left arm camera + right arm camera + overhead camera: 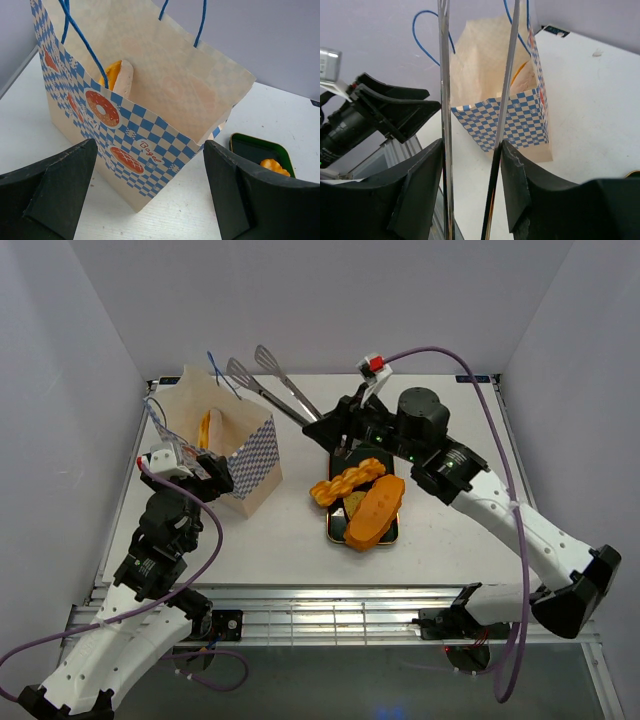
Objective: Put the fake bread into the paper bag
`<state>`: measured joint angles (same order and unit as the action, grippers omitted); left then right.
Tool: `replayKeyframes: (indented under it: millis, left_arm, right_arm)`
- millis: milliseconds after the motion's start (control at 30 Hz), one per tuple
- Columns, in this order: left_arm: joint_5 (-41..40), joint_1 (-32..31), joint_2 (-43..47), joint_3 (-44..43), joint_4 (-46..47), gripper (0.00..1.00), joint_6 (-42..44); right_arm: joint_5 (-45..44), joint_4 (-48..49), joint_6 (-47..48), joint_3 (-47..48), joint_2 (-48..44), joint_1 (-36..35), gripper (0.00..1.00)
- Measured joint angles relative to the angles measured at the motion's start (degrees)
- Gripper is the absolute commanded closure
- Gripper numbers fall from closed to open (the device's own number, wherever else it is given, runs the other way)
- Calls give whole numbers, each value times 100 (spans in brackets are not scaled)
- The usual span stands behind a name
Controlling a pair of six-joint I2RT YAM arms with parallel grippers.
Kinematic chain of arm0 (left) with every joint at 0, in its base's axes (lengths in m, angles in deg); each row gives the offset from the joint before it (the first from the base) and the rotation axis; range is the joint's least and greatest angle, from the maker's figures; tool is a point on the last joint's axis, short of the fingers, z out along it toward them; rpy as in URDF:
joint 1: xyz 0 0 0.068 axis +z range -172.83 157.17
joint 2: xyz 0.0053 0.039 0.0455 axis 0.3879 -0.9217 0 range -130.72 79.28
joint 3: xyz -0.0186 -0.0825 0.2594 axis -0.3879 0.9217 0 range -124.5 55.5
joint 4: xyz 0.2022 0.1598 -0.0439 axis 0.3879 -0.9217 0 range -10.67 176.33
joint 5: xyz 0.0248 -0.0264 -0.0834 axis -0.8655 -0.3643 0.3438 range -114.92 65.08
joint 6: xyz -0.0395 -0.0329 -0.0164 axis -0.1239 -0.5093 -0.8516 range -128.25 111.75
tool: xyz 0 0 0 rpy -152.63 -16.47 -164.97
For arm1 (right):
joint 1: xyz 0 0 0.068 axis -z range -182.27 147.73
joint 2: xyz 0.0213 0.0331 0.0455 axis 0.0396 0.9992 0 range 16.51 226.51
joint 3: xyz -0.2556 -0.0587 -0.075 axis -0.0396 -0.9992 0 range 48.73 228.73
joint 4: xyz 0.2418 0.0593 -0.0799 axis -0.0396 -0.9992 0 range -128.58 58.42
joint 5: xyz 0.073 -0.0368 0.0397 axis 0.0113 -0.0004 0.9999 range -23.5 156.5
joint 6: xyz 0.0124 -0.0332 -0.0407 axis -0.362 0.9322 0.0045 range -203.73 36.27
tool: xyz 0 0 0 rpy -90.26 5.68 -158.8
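The right end effector (471,150) is clamping the tongs (444,100), its two fingers pressing on the outer sides of the tongs' two arms, which are standing a little apart. From above, it is hovering over the far end of the tray (250,147), with the tongs' spoon tips reaching toward the back wall, just beyond the bag (250,455).

The left end effector (150,145) is gaping wide and gripping nothing. It is sitting close to the bag's near checked side, not touching it as far as the views show.

The bag is standing upright and open on the counter (290,540), left of the tray. A bun (120,77) is leaning inside it. A twist (348,480) and a loaf (376,512) are lying on the tray.
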<state>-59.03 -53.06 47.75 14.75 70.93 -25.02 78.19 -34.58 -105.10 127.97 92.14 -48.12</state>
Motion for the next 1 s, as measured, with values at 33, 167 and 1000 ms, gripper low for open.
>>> replayKeyframes:
  millis: [33, 167, 1000]
  left_arm:
    - [0, 0, 2, 0, 0, 3, 0]
    - [0, 0, 4, 0, 0, 3, 0]
    - [4, 0, -9, 0, 0, 3, 0]
  right_arm:
    - [-66, 2, 15, -68, -190, 0, 46]
    - [-326, 7, 22, -487, -874, 2, 48]
    - [-3082, -3764, -1580, -3289, -4496, 7, 50]
